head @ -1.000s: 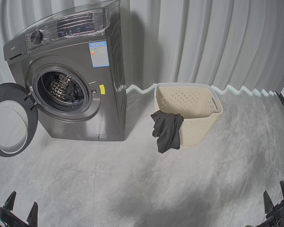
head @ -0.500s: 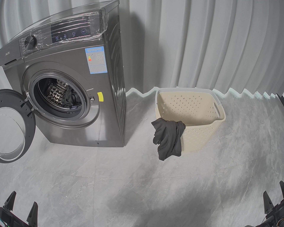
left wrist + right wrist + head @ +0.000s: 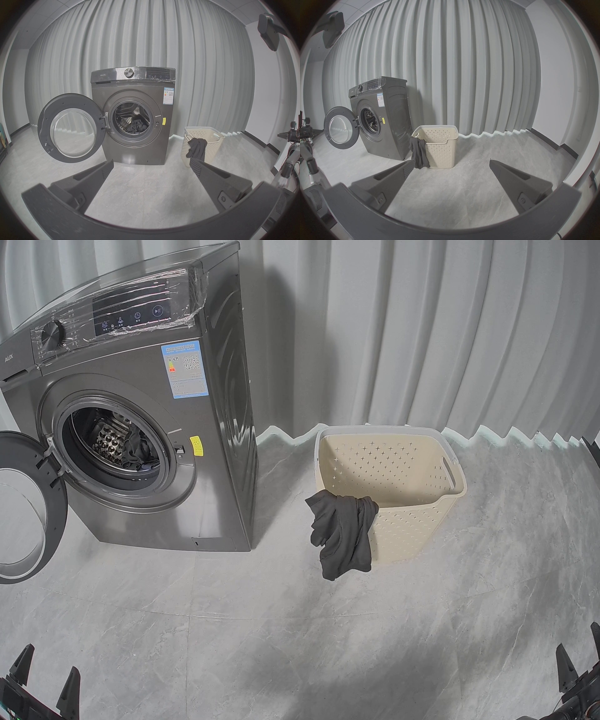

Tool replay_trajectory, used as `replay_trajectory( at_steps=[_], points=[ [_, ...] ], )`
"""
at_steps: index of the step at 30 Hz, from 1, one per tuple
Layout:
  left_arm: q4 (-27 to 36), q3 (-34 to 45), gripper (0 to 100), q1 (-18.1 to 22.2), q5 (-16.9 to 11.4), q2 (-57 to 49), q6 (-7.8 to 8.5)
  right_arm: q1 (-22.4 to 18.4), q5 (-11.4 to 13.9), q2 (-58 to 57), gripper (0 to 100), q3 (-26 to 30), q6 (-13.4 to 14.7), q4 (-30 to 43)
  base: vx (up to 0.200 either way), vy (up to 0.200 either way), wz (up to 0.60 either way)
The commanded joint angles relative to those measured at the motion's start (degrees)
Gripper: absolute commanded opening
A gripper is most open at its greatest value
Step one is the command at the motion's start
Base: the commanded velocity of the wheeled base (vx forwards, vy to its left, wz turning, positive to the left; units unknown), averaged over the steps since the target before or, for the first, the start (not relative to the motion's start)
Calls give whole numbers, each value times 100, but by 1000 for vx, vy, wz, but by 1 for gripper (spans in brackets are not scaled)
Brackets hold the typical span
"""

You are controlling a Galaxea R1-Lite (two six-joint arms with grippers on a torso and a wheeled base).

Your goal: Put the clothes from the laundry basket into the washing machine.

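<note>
A cream laundry basket (image 3: 406, 490) (image 3: 212, 139) (image 3: 442, 142) stands on the floor right of the grey washing machine (image 3: 144, 427) (image 3: 137, 115) (image 3: 384, 115). A dark garment (image 3: 340, 534) (image 3: 197, 148) (image 3: 418, 153) hangs over the basket's near left corner, outside the wall. The machine's round door (image 3: 22, 509) (image 3: 70, 128) is swung open to the left, and dark clothes (image 3: 134, 449) (image 3: 134, 126) lie in the drum. My left gripper (image 3: 44, 677) (image 3: 151, 168) is open low at the front left, far from both. My right gripper (image 3: 578, 655) (image 3: 451, 168) is open at the front right.
Grey marble-look floor (image 3: 300, 640) stretches bare between me and the machine and basket. A pleated white curtain (image 3: 425, 327) runs behind them. The open door juts out to the machine's left.
The whole head view has shifted: machine and basket sit a little further left and lower, so the camera moved. Both grippers keep their places in the picture.
</note>
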Motion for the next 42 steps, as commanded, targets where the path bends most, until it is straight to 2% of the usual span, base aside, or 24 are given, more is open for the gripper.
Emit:
replay_trajectory(
  at_steps=[1,4,14,19,23,24,26,32,38,42],
  points=[
    [2,84,100,-2,1,-81,5,2,1,-93,100,99,-4,2,0,0,0],
    [2,84,100,-2,1,-81,5,2,1,-93,100,99,-4,2,0,0,0],
    [2,92,100,-2,1,-81,5,2,-8,-93,100,81,57,-113,200,0,0],
    [2,84,100,-2,1,-81,13,-33,18,66,100,-886,48,-280,200,0,0],
    [2,92,100,-11,1,-81,13,81,115,663,100,-1044,40,-236,200,0,0],
    [2,92,100,-11,1,-81,13,266,282,1111,100,-1070,48,-262,200,0,0],
    [2,92,100,-11,1,-81,5,512,449,1674,100,-1149,83,-297,100,0,0],
    [2,92,100,-11,1,-81,-4,960,607,3335,100,-1360,154,-701,0,0,0],
    [2,84,100,-11,1,-81,-4,1382,677,4548,100,-1351,593,-1457,0,0,0],
    [2,84,100,-11,1,-81,-4,1461,669,5752,100,-1474,1191,-2319,0,0,0]
  ],
)
